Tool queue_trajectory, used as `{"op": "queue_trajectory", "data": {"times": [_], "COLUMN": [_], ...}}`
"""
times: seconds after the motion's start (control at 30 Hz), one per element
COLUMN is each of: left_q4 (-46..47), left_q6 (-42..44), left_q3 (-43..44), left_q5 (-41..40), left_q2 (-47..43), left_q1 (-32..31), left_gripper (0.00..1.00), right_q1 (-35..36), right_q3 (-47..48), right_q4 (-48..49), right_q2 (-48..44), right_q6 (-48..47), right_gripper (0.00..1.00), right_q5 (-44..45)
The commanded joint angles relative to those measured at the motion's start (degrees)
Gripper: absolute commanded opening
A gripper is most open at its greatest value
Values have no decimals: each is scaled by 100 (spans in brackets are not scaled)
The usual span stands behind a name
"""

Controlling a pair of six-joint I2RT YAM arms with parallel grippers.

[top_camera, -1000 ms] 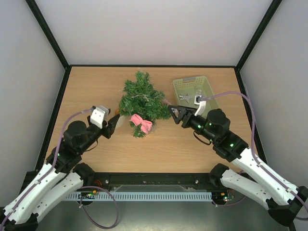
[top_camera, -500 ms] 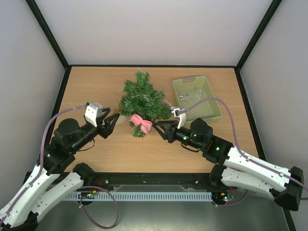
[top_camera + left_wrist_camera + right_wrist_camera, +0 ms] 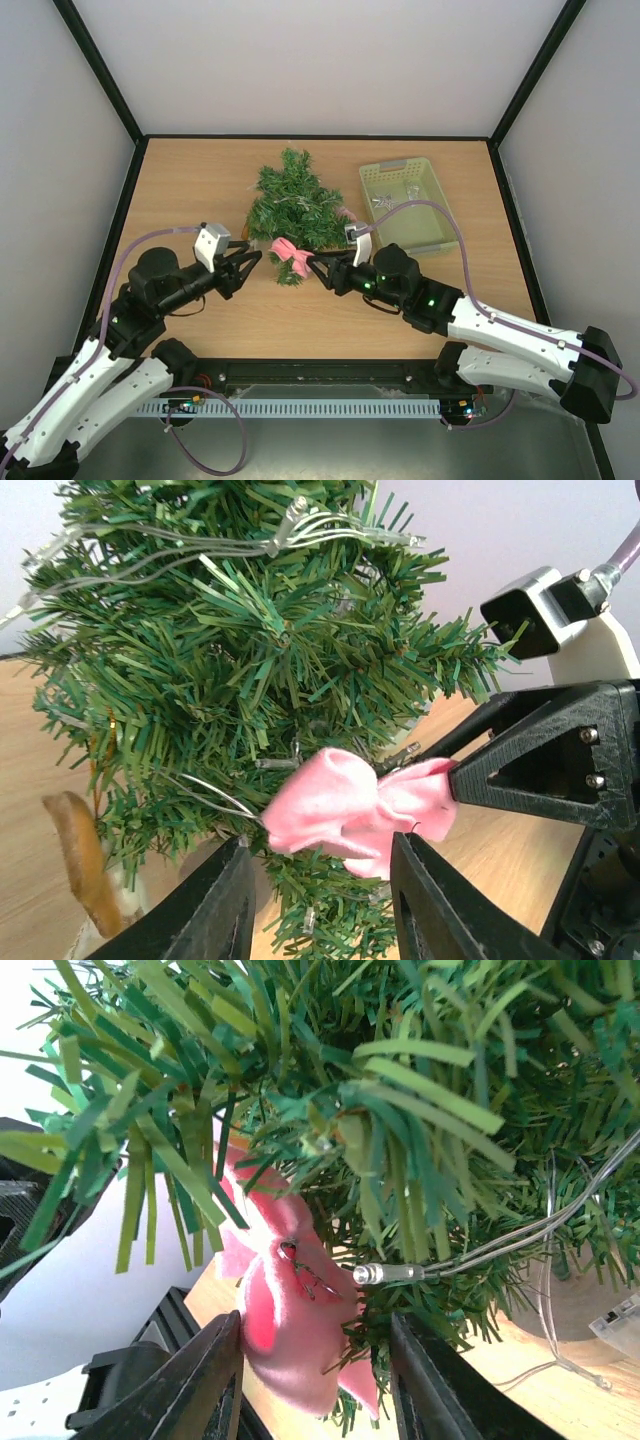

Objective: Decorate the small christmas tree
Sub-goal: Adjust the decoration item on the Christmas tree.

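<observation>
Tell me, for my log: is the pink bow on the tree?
On: the bow sits among the tree's lower branches, needles above and below.

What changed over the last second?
The right gripper swung left from beside the pale green basket to the pink bow, its fingers now straddling it; whether it grips is unclear. The left gripper edged right toward the bow. The small christmas tree, bow and basket stayed put.
</observation>
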Motion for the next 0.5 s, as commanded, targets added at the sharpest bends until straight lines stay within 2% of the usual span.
{"op": "queue_trajectory", "data": {"times": [0.0, 0.33, 0.47], "left_q4": [292, 350, 304], "left_q6": [-52, -131, -116], "left_q3": [-62, -16, 46], "left_q5": [329, 206, 173], "left_q2": [111, 130, 122], "left_q1": [26, 25, 26], "left_gripper": [39, 40, 43], "right_q1": [56, 48, 52], "right_q3": [100, 120, 268], "right_q4": [217, 326, 136], "right_q2": [-9, -156, -330], "right_q6": [-83, -320, -325], "right_gripper": [37, 3, 2], "right_q5": [228, 127, 77]}}
